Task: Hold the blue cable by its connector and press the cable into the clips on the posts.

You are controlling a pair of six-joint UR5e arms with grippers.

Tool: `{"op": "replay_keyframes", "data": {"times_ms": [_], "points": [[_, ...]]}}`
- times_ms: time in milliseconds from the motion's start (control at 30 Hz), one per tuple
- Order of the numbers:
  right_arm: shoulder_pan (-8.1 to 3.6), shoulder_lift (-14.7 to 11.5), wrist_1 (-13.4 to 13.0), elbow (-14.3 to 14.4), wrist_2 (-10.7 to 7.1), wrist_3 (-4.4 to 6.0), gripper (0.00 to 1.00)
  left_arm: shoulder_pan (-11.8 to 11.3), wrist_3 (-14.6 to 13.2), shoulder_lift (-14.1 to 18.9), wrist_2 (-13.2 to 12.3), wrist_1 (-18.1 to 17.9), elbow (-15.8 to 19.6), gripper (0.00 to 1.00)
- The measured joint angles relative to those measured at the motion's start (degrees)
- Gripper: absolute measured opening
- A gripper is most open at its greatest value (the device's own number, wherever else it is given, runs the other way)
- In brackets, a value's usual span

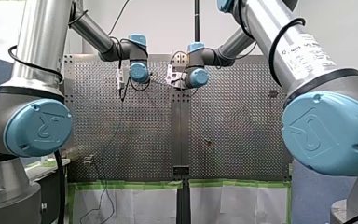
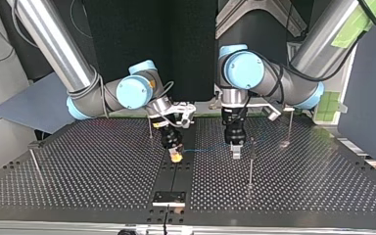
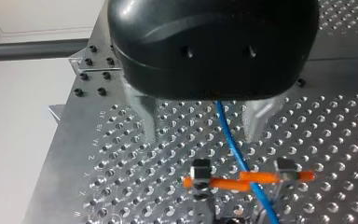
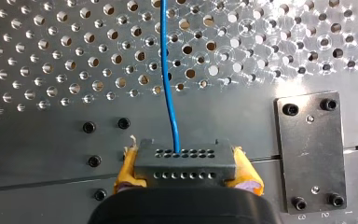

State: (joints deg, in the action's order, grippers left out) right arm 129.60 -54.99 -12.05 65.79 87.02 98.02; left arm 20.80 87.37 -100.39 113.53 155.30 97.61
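Middle of the top view: my right gripper (image 2: 176, 155) clamped on the connector (image 4: 182, 163), my left gripper (image 3: 201, 133) spread wide with the blue cable (image 3: 232, 144) running between

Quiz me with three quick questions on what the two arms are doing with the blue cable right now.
1. True or false: my left arm's jaws are clamped on the blue cable.
2. Multiple choice: my right arm's jaws are shut on A) the connector, B) bare cable only, C) nothing.
3. Fill in: in the left wrist view, the cable runs ___ my left arm's metal fingers.

Key: 1 false, they stand open with the cable loose; 2 A; 3 between.
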Motion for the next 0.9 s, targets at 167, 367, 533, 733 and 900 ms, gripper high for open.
{"op": "replay_keyframes", "data": {"times_ms": [167,367,533,733,900], "points": [[-0.01,0.0,0.0,0.0,0.00,0.03,0.00,0.3,-2.1,0.0,1.5,-0.6,0.0,0.23],[-0.01,0.0,0.0,0.0,0.00,0.08,0.00,0.4,-3.0,0.0,3.6,-1.3,0.0,0.00],[-0.01,0.0,0.0,0.0,0.00,0.05,0.00,0.5,-3.1,0.0,4.0,-1.5,0.0,0.00],[-0.01,0.0,0.1,0.0,0.00,0.01,0.00,0.5,-3.1,0.0,3.8,-1.5,0.0,0.00],[-0.21,0.0,0.2,0.5,0.00,0.06,0.00,0.4,-2.3,-0.4,2.3,-2.2,0.0,0.00]]}}
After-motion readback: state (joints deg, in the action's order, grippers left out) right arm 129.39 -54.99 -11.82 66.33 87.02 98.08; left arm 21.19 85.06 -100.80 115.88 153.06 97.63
